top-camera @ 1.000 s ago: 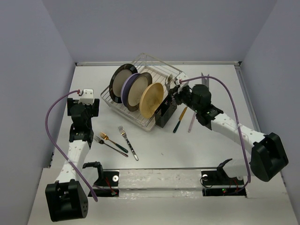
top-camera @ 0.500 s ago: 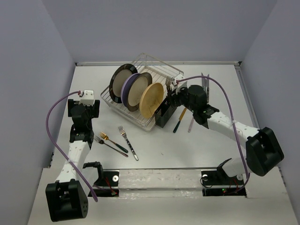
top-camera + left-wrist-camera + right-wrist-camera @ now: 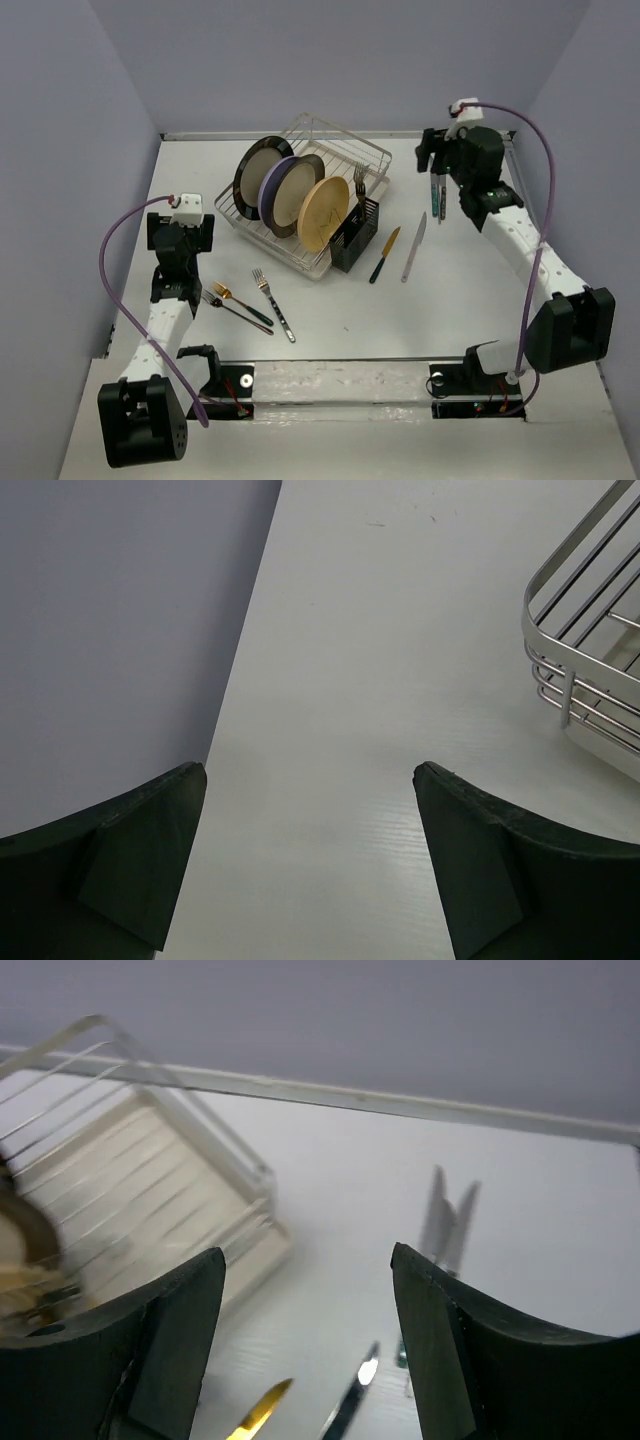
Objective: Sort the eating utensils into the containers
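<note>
On the white counter (image 3: 330, 330), a silver wire dish rack (image 3: 335, 148) holds round plates (image 3: 300, 195). The black slotted plastic holder (image 3: 355, 242) at its right end contains upright forks (image 3: 359, 180). Four table knives (image 3: 414, 246) lie to its right, and loose forks (image 3: 272, 304) lie near-left. The left gripper (image 3: 310, 860) and right gripper (image 3: 305, 1340) both gape, empty.

A robot lab test cell, my white table (image 3: 330, 305) boxed in by bare lilac-grey walls (image 3: 350, 60), my two arm bases (image 3: 140, 425) bolted at its near edge, purple cables (image 3: 101, 255) looping in the open, a wire dish rack (image 3: 350, 150) with plates (image 3: 285, 190) on the tabletop
</note>
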### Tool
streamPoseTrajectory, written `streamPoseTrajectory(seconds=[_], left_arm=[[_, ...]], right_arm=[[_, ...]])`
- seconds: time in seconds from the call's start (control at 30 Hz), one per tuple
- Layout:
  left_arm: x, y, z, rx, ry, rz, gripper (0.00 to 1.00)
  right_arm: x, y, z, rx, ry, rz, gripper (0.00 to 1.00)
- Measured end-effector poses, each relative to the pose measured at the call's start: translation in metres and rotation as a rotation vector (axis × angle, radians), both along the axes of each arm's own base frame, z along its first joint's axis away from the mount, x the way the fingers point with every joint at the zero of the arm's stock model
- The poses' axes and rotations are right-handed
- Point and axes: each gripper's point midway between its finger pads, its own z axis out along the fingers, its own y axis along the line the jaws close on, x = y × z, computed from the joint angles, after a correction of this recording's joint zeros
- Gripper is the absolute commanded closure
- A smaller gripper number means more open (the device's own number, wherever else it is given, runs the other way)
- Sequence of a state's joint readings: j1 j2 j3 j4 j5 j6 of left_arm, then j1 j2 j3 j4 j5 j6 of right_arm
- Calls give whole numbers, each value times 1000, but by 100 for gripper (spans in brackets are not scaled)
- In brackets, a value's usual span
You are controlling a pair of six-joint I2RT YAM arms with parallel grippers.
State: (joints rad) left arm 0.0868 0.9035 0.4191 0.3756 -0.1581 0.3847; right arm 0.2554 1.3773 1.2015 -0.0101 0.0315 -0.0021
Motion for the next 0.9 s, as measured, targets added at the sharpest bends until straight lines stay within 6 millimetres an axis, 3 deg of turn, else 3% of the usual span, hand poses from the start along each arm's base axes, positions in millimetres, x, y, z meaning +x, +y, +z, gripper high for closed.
streamPoseTrajectory(seconds=[0.1,0.13,0.17,0.23,0.4,0.47,0.5,0.63,0.9], left_arm=[[1,0,-1,-3,-2,1,1],[2,0,0,-3,-7,1,1],[2,0,0,-4,-11,1,1],[1,0,-2,-3,-14,1,1],[0,1,-7,-3,-6,5,1],[1,1,-8,-3,-4,5,1],[1,1,-9,-3,-2,5,1],[1,1,-12,-4,8,6,1],[1,1,-13,-2,8,10,1]], right_arm=[[21,-62,-15,27,71,-160,24],[27,-75,-26,27,109,-193,16],[33,-82,-41,32,154,-207,7],[43,-83,-73,46,253,-201,6],[51,-80,-169,23,517,-188,31],[46,-81,-197,10,596,-200,49],[45,-83,-207,1,623,-209,53],[48,-91,-225,-25,673,-248,56],[75,-116,-226,-60,656,-343,57]])
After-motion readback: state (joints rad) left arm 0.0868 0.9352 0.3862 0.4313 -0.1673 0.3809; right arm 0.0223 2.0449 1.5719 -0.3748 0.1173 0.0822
